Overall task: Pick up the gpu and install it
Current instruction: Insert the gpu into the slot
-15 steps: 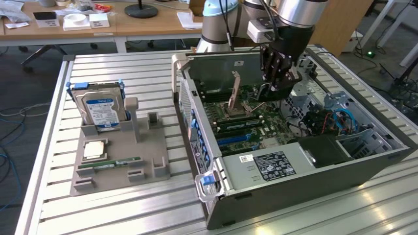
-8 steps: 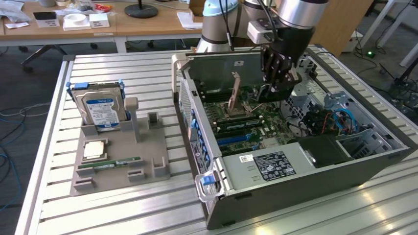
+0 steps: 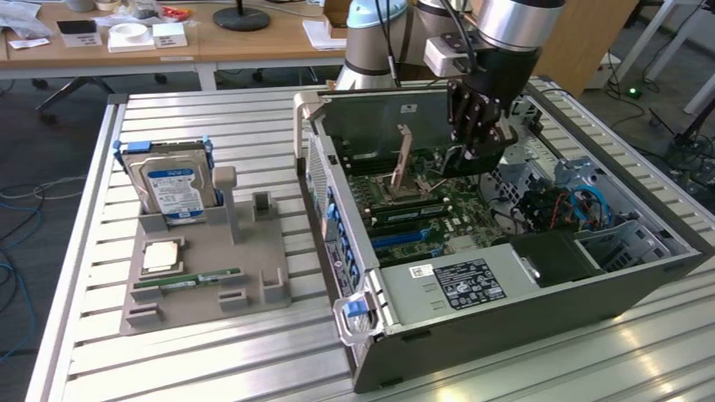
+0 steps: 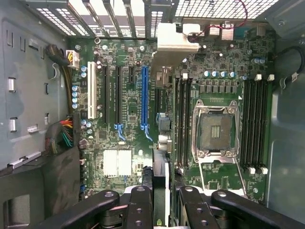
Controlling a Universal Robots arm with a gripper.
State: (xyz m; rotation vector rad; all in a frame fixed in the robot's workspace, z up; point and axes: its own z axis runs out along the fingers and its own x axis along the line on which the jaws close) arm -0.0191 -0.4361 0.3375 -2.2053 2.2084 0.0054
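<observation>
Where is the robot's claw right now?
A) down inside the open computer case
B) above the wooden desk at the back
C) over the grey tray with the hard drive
A: the gripper hangs inside the open computer case, above the motherboard, shut on the gpu, which it holds edge-on.

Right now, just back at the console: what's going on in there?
The arm's end effector is down inside the open computer case, shut on the gpu, which it holds edge-on above the motherboard. The card runs parallel to the long blue slot and does not look seated yet. The hard drive and memory stick sit on the grey holder tray outside.
</observation>
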